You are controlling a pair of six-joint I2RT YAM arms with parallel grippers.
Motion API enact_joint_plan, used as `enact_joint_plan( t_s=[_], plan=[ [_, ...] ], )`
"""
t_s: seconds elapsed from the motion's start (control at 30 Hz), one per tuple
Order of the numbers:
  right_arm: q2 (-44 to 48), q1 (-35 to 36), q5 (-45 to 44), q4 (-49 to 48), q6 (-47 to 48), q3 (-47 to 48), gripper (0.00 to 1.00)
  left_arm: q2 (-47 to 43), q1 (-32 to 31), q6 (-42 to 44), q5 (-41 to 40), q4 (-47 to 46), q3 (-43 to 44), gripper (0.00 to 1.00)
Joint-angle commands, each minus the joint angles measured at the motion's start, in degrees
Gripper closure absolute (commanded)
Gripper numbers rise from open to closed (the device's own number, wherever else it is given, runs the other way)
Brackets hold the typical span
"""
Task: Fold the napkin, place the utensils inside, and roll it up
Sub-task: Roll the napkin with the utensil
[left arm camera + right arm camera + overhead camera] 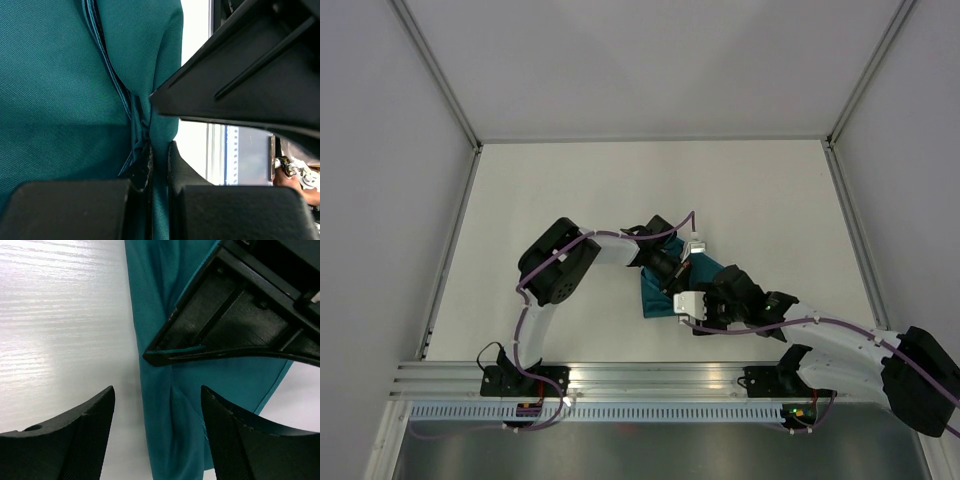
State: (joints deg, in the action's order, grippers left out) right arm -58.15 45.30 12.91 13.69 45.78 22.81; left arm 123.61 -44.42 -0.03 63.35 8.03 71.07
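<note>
The teal napkin (655, 298) lies bunched and folded near the middle of the white table, mostly covered by both arms. My left gripper (159, 152) is shut on a fold of the napkin (60, 90), with a thin strip of cloth pinched between its fingertips. My right gripper (156, 397) stands open just above the napkin (165, 440), its jaws on either side of a long raised fold and nothing gripped. The left gripper's black finger (225, 325) sits close in front of it, clamped on the cloth edge. The utensils are out of view.
White table (570, 200) boxed in by pale walls with metal posts. An aluminium rail (620, 380) carrying the arm bases runs along the near edge. The two arms (740, 300) crowd together over the napkin.
</note>
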Motion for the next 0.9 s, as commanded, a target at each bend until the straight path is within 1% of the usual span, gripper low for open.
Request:
enact_joint_plan(
  t_s=[0.0, 0.1, 0.23, 0.27, 0.33, 0.37, 0.43, 0.47, 0.5, 0.53, 0.57, 0.6, 0.7, 0.77, 0.87],
  plan=[
    [-1.7, 1.7, -6.6, -6.1, -1.0, -1.0, 0.25, 4.0, -0.1, 0.6, -6.5, 4.1, -0.8, 0.98],
    [-3.0, 2.9, -9.1, -9.5, -1.0, -2.1, 0.26, 4.0, -0.1, 0.6, -6.4, 4.2, -0.7, 0.98],
    [-4.2, 3.1, -9.0, -10.4, -1.0, -2.7, 0.29, 4.4, 0.0, 0.6, -6.3, 4.4, -0.4, 0.98],
    [-4.7, 3.0, -9.0, -10.8, -1.0, -2.9, 0.34, 4.6, 0.0, 0.6, -6.1, 4.4, -0.3, 0.98],
    [-5.0, 3.0, -9.1, -10.6, -1.0, -3.0, 0.4, 4.8, 0.0, 0.6, -5.6, 4.6, 0.0, 0.98],
    [-5.4, 3.0, -9.2, -11.0, -1.0, -3.2, 0.47, 5.0, 0.1, 0.6, -5.6, 4.8, 0.1, 0.98],
    [-5.7, 3.0, -9.1, -11.0, -1.0, -3.6, 0.55, 4.9, 0.2, 0.6, -5.7, 4.9, 0.4, 0.98],
    [-6.0, 3.0, -9.1, -10.8, -1.0, -3.7, 0.64, 4.8, 0.3, 0.6, -5.7, 4.8, 0.6, 0.98],
    [-6.1, 3.1, -9.1, -10.5, -1.0, -3.9, 0.67, 4.7, 0.4, 0.6, -5.9, 4.9, 0.7, 0.97],
    [-6.1, 3.0, -9.0, -10.4, -1.2, -4.1, 0.69, 4.6, 0.7, 0.6, -6.1, 4.8, 0.8, 0.96],
    [-5.8, 3.0, -9.0, -10.6, -1.3, -4.3, 0.76, 4.6, 0.7, -1.0, -6.1, 4.7, 0.9, 0.93],
    [-5.9, 3.1, -8.8, -10.6, -1.4, -4.5, 0.8, 4.3, 0.8, -1.3, -6.3, 4.5, 1.2, 0.91],
    [-6.2, 3.0, -7.9, -10.1, -2.1, -4.6, 0.87, 3.0, 1.5, -3.4, -7.3, 3.1, 0.8, 0.79],
    [-6.5, 3.0, -7.1, -9.7, -2.5, -4.5, 0.93, 0.8, 2.6, -6.3, -8.5, -0.3, 0.1, 0.72],
    [-7.8, 2.3, -5.2, -8.7, -2.7, -3.8, 0.96, -2.7, 4.4, -10.6, -9.9, -5.8, -2.6, 0.66]
  ],
)
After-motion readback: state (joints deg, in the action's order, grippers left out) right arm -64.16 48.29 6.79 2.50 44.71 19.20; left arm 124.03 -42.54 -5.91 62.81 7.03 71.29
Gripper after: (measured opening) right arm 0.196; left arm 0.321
